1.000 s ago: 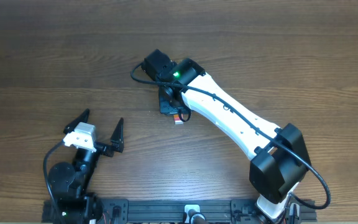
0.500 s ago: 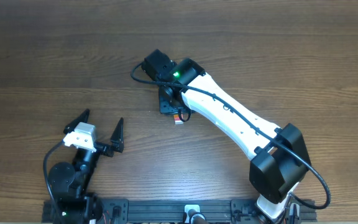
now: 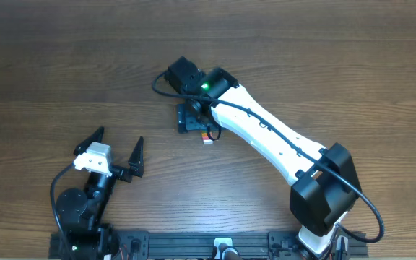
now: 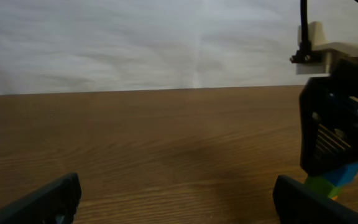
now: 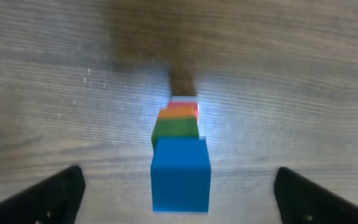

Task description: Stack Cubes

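A stack of cubes (image 3: 208, 137) stands on the wooden table near the middle. From above it reads blue cube (image 5: 180, 174) on top, then a green cube (image 5: 176, 128), with orange, red and white ones lower down. My right gripper (image 5: 179, 182) hangs over the stack, open, its fingers wide apart on either side of the blue cube without touching it. In the left wrist view the right gripper (image 4: 331, 130) hides most of the stack; blue and green edges (image 4: 337, 177) peek out below it. My left gripper (image 3: 118, 137) sits open and empty near its base.
The wooden table (image 3: 323, 65) stretches bare around the stack. The right arm's white link (image 3: 266, 137) runs diagonally from the lower right to the middle. A pale wall (image 4: 142, 43) stands behind the table's far edge.
The right gripper's fingers have spread wider over the stack. The left arm has kept still.
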Available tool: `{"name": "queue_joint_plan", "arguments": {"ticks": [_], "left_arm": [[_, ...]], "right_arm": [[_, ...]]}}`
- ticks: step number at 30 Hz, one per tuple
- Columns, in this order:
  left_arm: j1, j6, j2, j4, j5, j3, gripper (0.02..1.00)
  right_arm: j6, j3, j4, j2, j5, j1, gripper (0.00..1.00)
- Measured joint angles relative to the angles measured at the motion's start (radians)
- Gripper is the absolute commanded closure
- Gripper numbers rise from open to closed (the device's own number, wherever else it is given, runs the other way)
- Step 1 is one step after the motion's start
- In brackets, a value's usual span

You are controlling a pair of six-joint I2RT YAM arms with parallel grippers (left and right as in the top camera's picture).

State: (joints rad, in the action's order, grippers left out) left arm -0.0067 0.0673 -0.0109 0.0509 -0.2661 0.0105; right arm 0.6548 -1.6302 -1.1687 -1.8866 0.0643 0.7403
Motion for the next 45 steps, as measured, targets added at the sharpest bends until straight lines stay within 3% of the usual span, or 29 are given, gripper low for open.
{"name": "queue_joint_plan", "arguments": {"ticks": [6,12,22,28,36,45], "left_arm": [[0.0,0.0,0.0,0.0,0.0,0.0,0.025],[0.0,0.0,0.0,0.0,0.0,0.0,0.02],[0.0,0.0,0.0,0.0,0.0,0.0,0.023],[0.0,0.0,0.0,0.0,0.0,0.0,0.02],[0.0,0.0,0.0,0.0,0.0,0.0,0.02],[0.0,0.0,0.0,0.0,0.0,0.0,0.02]], "right_arm": [[-0.055,0.0,0.127,0.0,0.006,-0.078,0.009],[-0.176,0.0,0.29,0.0,0.04,-0.266,0.009],[-0.348,0.0,0.313,0.021,0.097,-0.559,0.007],[-0.425,0.043,0.363,0.144,0.105,-0.678,0.007],[-0.5,0.503,0.617,0.62,0.023,-0.792,0.007],[-0.55,0.989,0.816,1.244,-0.073,-0.797,0.009]]}}
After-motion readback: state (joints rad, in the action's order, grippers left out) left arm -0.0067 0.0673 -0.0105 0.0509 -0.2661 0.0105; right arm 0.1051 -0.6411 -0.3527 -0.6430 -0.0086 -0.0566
